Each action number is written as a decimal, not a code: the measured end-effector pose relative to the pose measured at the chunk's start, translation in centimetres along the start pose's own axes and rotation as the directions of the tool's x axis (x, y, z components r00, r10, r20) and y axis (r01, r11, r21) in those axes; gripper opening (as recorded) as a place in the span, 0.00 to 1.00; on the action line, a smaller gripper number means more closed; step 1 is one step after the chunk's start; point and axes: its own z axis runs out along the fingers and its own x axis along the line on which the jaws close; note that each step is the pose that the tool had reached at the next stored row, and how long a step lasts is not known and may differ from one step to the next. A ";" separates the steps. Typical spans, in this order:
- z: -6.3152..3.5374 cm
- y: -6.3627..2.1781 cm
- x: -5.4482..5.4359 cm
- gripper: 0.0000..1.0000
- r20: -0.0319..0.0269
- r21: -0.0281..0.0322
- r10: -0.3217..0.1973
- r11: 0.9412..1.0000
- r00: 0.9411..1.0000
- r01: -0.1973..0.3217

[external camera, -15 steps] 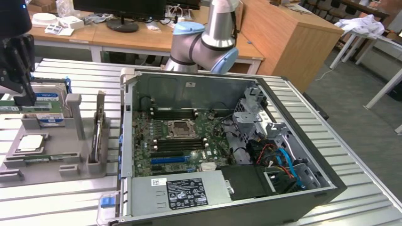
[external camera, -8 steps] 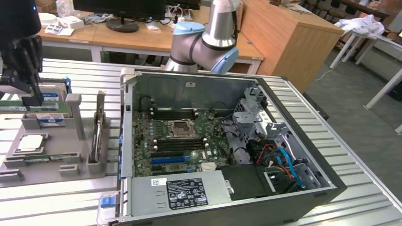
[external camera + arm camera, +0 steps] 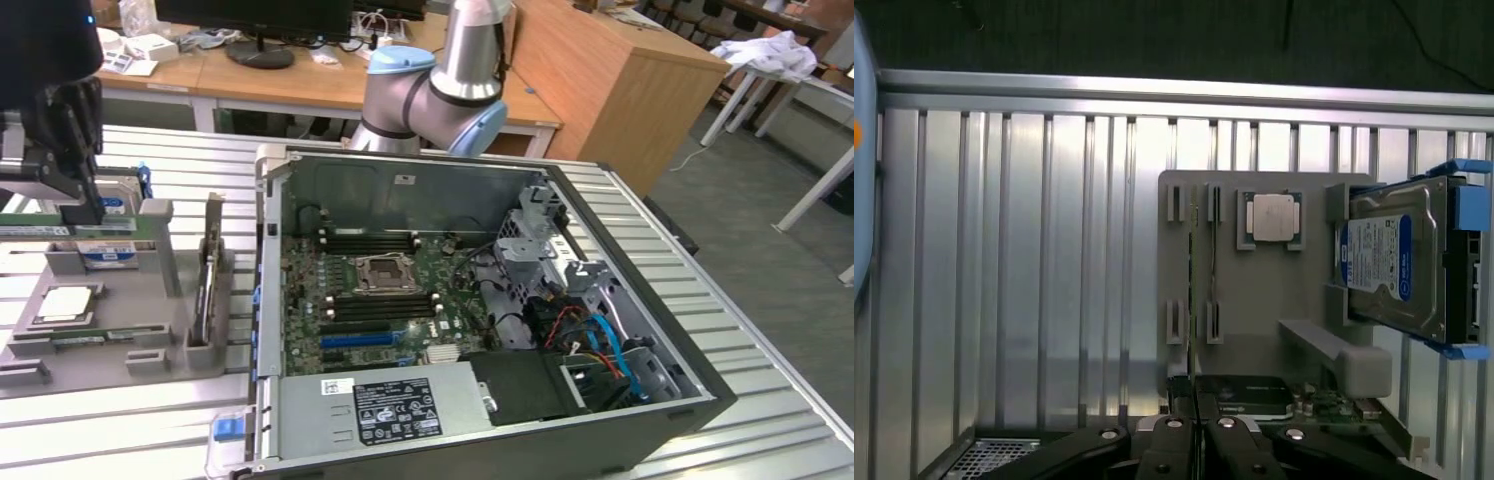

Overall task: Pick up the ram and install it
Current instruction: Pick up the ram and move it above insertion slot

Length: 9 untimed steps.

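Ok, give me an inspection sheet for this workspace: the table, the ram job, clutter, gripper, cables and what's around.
Surface: ribbed metal table, carrying the open computer case and a grey parts tray.
Job's things: ram, green, over the tray; black memory slots on the motherboard in the case.
Clutter: hard drive and processor chip on the tray.
Grippers: gripper shut on the ram.
Cables: blue and orange cables inside the case.
Surroundings: wooden desks, monitor stand.
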 end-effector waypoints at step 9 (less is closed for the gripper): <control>-0.01 -1.62 0.0 0.12 0.000 0.000 0.000 1.000 1.000 0.000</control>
